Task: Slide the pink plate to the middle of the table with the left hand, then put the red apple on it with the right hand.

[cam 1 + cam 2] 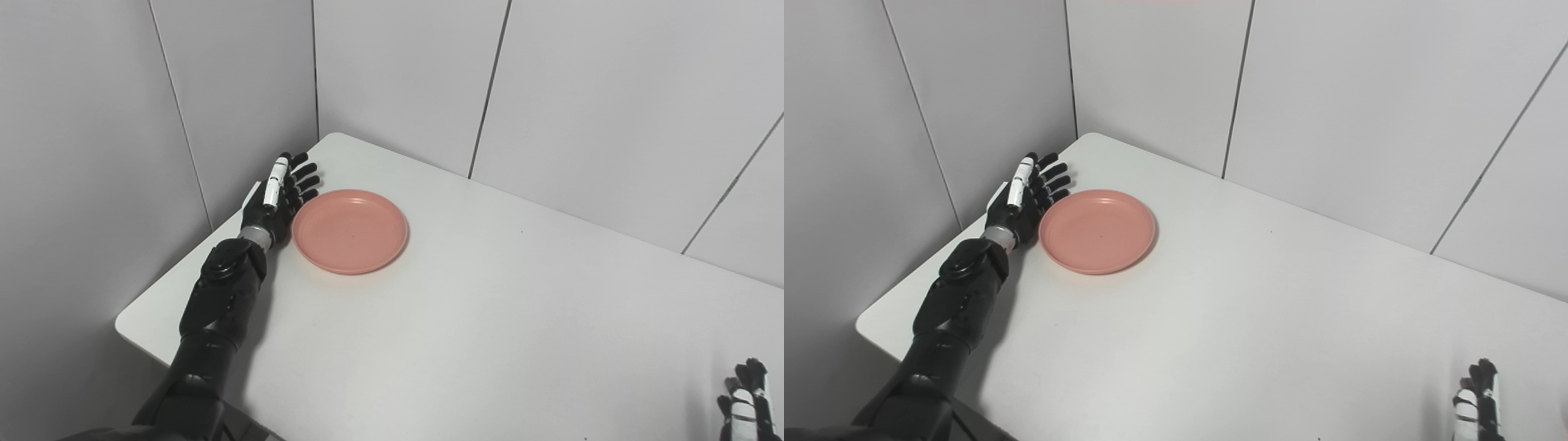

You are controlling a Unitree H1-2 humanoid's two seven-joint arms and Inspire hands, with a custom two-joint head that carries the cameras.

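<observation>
The pink plate [350, 230] lies flat and bare on the white table [490, 318], toward the far left corner. My left hand [279, 193] stands on edge just left of the plate, fingers stretched out and apart, its palm side against or very near the plate's left rim, holding nothing. My right hand [746, 401] shows only partly at the bottom right corner, fingers pointing up and spread, with nothing in it. Only a sliver of the red apple appears, at the right edge of the right eye view.
Grey panelled walls [551, 92] close in the table on the left and at the back. The table's left edge runs close behind my left forearm [220, 300].
</observation>
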